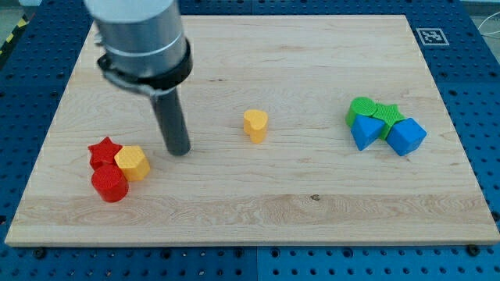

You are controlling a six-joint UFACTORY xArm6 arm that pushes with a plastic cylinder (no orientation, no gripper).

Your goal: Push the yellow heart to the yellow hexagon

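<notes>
The yellow heart (255, 125) stands alone near the middle of the wooden board (312, 55). The yellow hexagon (133, 163) lies at the view's lower left, touching a red star (104, 150) and a red cylinder (109, 185). My tip (179, 151) rests on the board between the two yellow blocks, just right of the hexagon and well to the left of the heart. It touches neither block.
At the view's right a cluster holds a green round block (361, 107), a green star (388, 114), a blue triangle (365, 133) and a blue cube-like block (406, 136). A marker tag (432, 36) sits at the board's top right corner.
</notes>
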